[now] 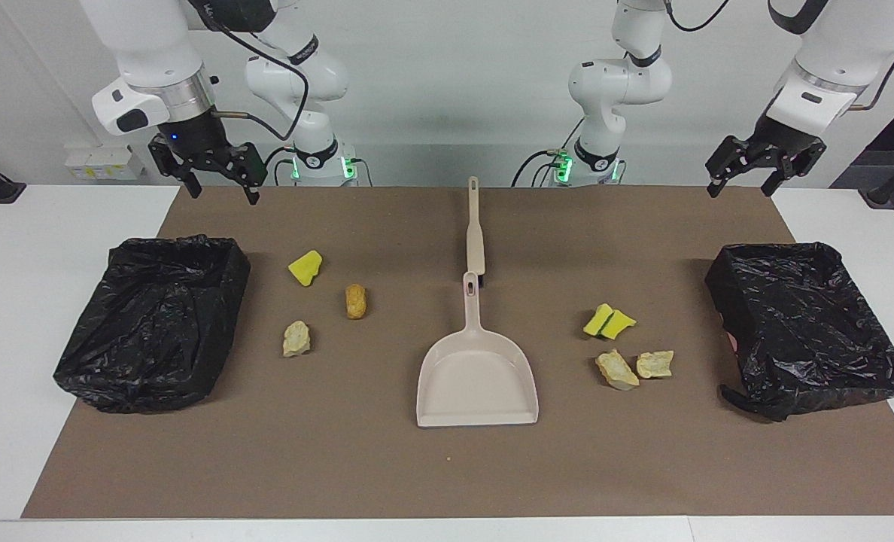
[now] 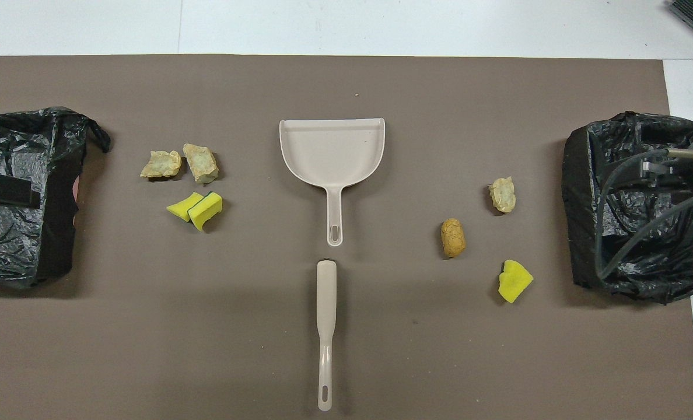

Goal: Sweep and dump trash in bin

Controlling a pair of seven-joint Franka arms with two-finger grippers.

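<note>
While aloft, 2 jaws seemingly open.

Both arms wait, raised at the robots' end of the table. The left gripper [image 1: 764, 172] hangs tilted at its own arm's end, fingers spread apart, holding nothing. The right gripper [image 1: 220, 179] hangs likewise at its end, fingers apart, holding nothing.

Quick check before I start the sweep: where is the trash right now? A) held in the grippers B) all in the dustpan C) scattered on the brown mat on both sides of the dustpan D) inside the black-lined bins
C: the trash lies loose on the brown mat in two groups either side of the empty dustpan.
</note>
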